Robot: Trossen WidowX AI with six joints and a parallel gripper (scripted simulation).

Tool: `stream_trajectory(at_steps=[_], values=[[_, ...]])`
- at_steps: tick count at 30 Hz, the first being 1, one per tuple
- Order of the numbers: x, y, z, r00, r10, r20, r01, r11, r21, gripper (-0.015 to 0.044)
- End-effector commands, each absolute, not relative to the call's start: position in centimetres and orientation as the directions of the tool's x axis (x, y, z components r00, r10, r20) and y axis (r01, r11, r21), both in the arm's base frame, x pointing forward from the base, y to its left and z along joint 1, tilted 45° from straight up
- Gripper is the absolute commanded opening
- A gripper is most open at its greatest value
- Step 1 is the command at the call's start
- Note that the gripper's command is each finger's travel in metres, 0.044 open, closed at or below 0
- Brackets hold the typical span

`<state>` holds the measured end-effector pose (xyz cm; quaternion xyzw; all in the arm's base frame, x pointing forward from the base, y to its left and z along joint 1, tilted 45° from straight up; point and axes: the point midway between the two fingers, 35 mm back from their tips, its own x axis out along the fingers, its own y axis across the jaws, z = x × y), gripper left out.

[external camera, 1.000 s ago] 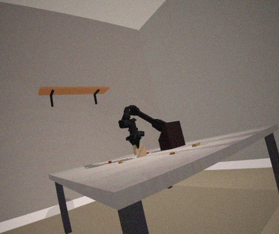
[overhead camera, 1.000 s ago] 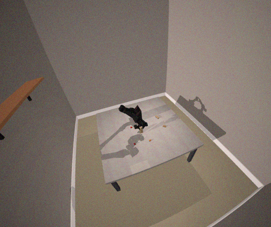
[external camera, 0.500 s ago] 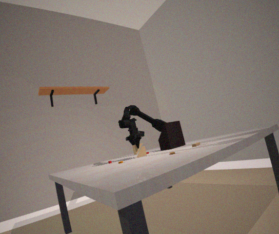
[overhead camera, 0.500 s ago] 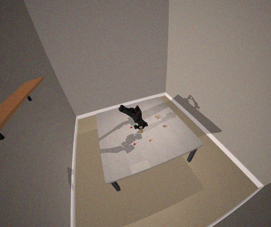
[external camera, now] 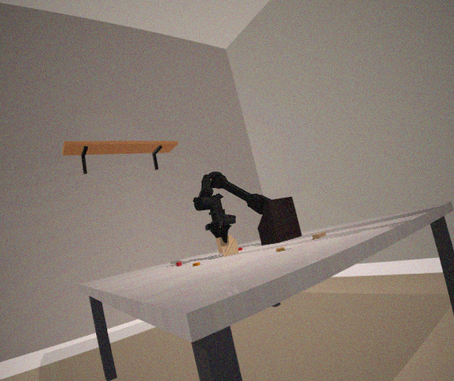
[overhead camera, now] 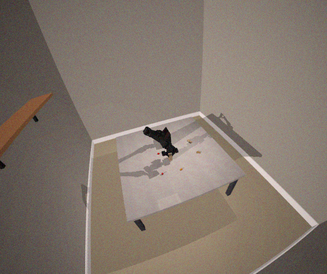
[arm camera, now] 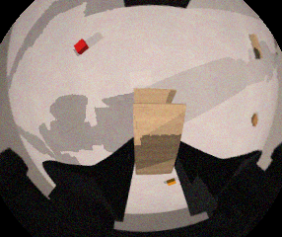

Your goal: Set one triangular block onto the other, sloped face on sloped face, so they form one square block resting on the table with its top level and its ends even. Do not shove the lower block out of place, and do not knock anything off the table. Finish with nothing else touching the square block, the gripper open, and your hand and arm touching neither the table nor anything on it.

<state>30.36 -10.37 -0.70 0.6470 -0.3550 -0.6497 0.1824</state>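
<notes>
My gripper points down, shut on one tan triangular block. The other triangular block stands on the table, just beyond the held one in the wrist view. In the exterior view the sloped faces lie along each other, and the two together look nearly square. The wrist view shows the held block's top edge over most of the standing block. Whether the slopes fully touch, the ends are even, or the held block reaches the table cannot be told.
Red pieces lie on the table near the blocks. A small orange piece, a small tan piece and a longer tan piece also lie there.
</notes>
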Motion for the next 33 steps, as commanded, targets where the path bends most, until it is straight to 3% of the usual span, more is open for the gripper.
stream_trajectory(at_steps=[1, 33], values=[[30.15, -10.56, -0.90, -0.097, -0.700, -0.708, -0.216, -0.680, 0.701, 0.0000], [29.47, -11.31, -1.72, -0.097, -0.701, -0.707, -0.216, -0.679, 0.702, 0.0000]])
